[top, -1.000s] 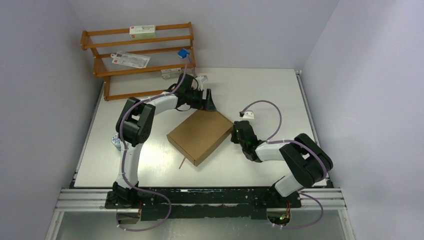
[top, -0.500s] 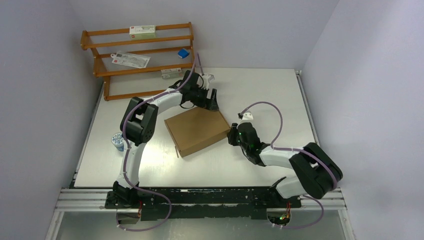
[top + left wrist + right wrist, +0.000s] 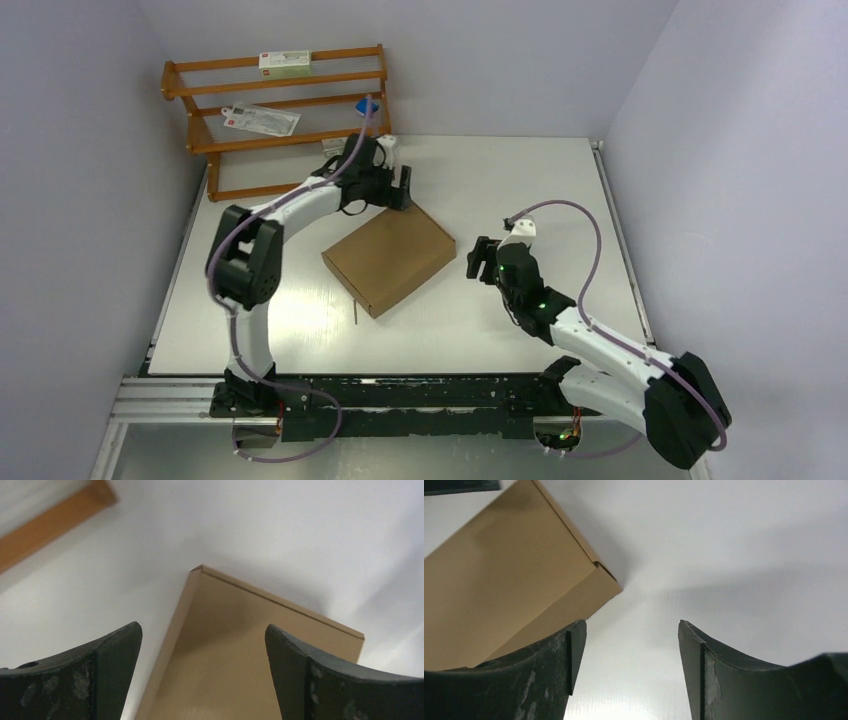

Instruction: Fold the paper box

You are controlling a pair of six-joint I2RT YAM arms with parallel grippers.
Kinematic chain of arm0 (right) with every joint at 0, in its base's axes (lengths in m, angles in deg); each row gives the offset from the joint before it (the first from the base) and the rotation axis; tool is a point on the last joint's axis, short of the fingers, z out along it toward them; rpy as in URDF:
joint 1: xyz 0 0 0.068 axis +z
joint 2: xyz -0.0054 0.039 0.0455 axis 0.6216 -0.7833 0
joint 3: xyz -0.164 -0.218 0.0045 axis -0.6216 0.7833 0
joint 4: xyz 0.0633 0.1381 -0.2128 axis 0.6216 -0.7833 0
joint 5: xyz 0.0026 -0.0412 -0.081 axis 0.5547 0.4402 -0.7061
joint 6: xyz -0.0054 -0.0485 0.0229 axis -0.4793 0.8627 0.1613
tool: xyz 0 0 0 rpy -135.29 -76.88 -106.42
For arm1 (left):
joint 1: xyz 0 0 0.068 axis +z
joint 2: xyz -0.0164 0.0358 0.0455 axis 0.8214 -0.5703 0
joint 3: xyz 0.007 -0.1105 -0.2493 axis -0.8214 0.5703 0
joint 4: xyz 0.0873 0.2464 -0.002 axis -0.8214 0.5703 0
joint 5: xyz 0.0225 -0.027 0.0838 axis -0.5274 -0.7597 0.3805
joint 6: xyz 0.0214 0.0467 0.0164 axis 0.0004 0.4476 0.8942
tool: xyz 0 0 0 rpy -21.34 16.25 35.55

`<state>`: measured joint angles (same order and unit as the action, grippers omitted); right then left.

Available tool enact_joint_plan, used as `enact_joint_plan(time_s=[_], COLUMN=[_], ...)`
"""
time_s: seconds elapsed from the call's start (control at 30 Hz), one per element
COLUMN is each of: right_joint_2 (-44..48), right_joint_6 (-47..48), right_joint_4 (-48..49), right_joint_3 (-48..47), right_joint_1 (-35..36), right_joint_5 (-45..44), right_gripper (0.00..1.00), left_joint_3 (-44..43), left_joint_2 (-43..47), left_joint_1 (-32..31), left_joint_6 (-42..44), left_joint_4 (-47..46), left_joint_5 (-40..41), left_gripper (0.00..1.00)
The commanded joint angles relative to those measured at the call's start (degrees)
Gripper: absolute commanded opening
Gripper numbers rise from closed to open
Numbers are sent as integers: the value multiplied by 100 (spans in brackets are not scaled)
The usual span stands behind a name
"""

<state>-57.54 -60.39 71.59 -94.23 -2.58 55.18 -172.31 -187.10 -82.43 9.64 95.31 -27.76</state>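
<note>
On table point(image 3: 520, 180), paper box point(image 3: 390, 258) flat, L gripper point(image 3: 401, 190) stretched to far corner, R gripper point(image 3: 477, 262) beside (both open, empty).

Box point(image 3: 240, 645): near part cut off in left wrist view, left part in right wrist view.
Rack point(image 3: 47, 525): blurred, cropped at far left.
Carton point(image 3: 285, 63): print too small to read.

Pale lilac walls point(image 3: 500, 60) on three sides, white table point(image 3: 520, 180), orange wooden rack point(image 3: 250, 84) — back left corner
</note>
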Motion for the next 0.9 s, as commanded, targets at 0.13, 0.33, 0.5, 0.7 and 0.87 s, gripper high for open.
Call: enact_joint_plan(time_s=[0.13,0.33,0.5,0.7,0.87], right_joint_2=[918,1333,1818,2783,3318], right_joint_6=[509,495,524,763,866], right_joint_4=[-900,-1156,-1339,-1727,-2114], right_joint_3=[-448,-562,-692,-900,-1109], right_joint_1=[4,-6,-4,-2,-7], right_joint_5=[-997,-1417,-1510,-1168,-1192], right_gripper=[88,100,100,100,100], left_joint_3=[1201,2616,3215,3480,3326], left_joint_2=[2170,3746,4905,6220,7342], left_joint_1=[386,742,844,839,844], left_joint_6=[-732,-1687,-2019,-1752,-708], left_joint_4=[-203,-316,80,616,1437], left_joint_5=[1780,2319,2756,2373,2055], left_gripper=[98,99,99,99,99])
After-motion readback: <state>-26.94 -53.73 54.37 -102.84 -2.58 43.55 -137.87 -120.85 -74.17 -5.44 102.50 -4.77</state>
